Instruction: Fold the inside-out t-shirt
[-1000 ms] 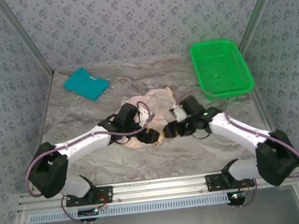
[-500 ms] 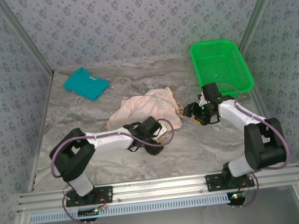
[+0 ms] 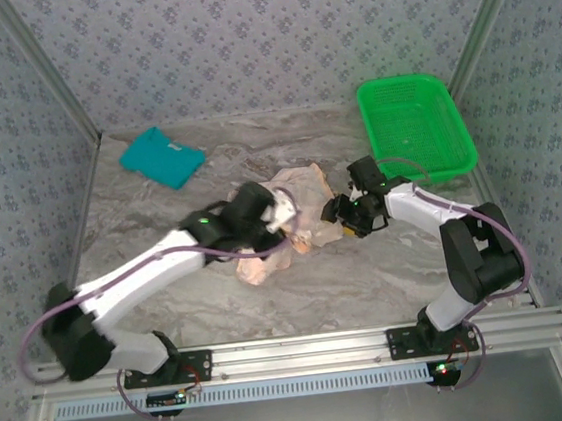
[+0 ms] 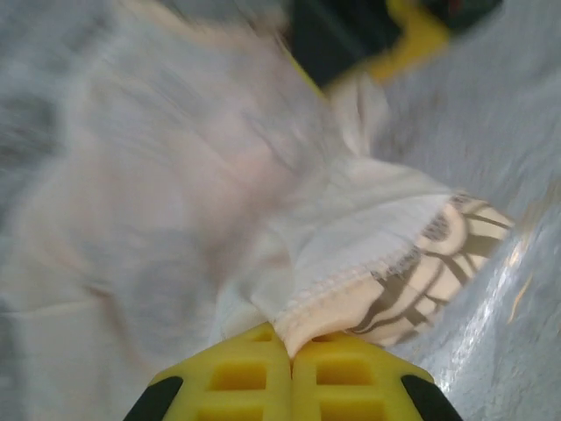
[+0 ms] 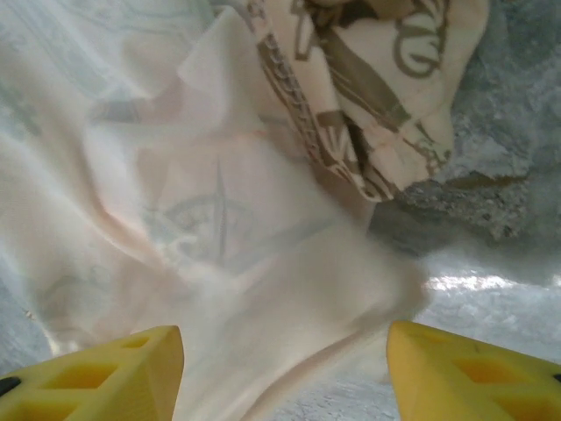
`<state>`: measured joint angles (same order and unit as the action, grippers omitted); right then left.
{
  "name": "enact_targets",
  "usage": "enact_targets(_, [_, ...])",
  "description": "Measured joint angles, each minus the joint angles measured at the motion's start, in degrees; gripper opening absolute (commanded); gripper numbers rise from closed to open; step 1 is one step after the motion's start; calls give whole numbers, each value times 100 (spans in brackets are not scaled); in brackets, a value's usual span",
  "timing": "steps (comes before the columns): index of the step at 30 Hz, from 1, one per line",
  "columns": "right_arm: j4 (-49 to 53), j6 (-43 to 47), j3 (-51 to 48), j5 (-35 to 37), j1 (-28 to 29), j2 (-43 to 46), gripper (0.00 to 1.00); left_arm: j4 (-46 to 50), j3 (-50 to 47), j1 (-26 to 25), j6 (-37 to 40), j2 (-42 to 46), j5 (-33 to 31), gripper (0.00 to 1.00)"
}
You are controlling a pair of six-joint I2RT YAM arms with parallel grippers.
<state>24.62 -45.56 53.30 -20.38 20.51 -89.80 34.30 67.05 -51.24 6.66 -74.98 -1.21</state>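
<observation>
Left gripper is pinched tight on the t-shirt, right at a stitched hem. The yellow fingers are pressed together with the cloth coming out between them. You can see the pale reverse side next to the dark print peeking out at the edge, so it's definitely inside out.

Right gripper has its fingers spread wide, hanging low over the same cloth on its side and holding nothing.

From the overhead camera the shirt is a crumpled heap in the middle of the table, between the two arms. It sits well apart from the folded teal shirt at the back left and the green basket at the back right.

My take on doing this step well: get the right side onto a matching edge, not just a random bunch of fabric. Go for a single layer at a hem if possible. Then lift and pull both grips apart evenly so the heap opens flat. Yank one side only and it'll likely just drag across the table as a lump. Also hard to tell which hem the left one actually has; the wrist view is pretty blurry.
</observation>
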Motion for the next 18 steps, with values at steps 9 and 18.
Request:
enact_targets(9, [96,-164,101,181,15,-11,72,448,92,514,149,953,72,0])
enact_targets(18, [0,-542,304,184,-251,-201,67,553,0,859,166,1694,-538,0])
